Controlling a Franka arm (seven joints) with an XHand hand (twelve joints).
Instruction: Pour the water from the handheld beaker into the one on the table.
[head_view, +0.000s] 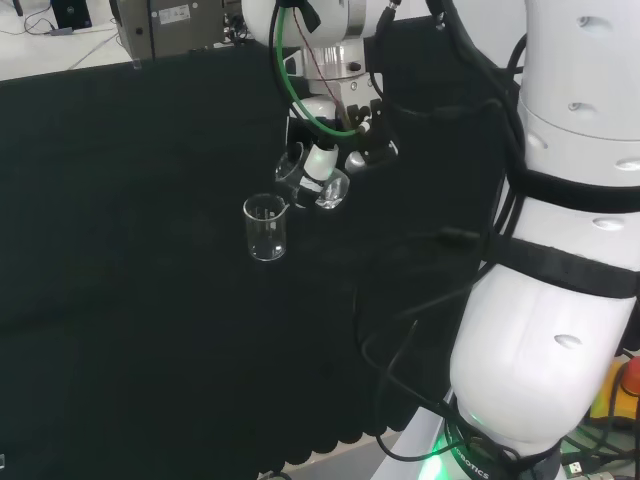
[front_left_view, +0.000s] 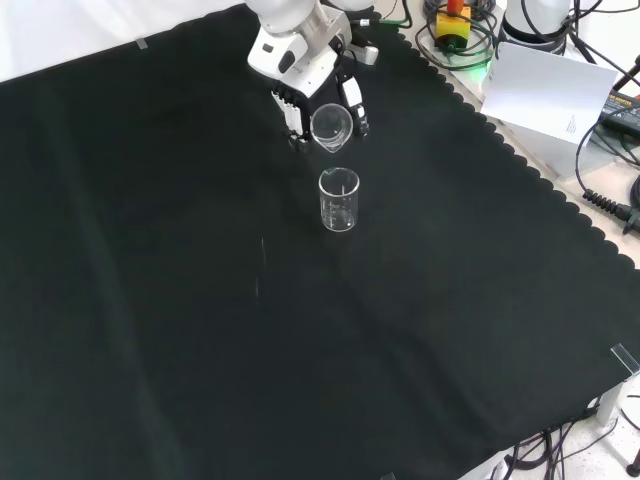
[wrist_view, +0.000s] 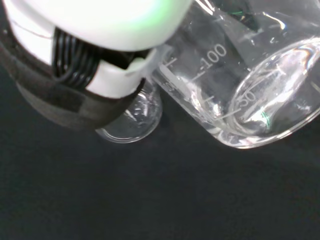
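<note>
**Two glass beakers, one tipped in the hand**

In the head view, a clear cylindrical standing beaker (head_view: 265, 228) sat upright on the black cloth surface (head_view: 120, 300); contents could not be told. Just right and above, the hand (head_view: 322, 160) had its fingers curled round a tilted held beaker (head_view: 318, 185), graduated, spout toward the standing one.

A clear glass handheld beaker (front_left_view: 331, 124) with printed graduation marks is tipped well over, its mouth and spout angled down toward the second vessel, and it hangs above the cloth. The beaker on the counter (front_left_view: 339, 200), also clear glass with a pouring lip, stands upright on the black cloth, just below and in front of the tilted one in the front view; in the head view it stands to its left.
</note>
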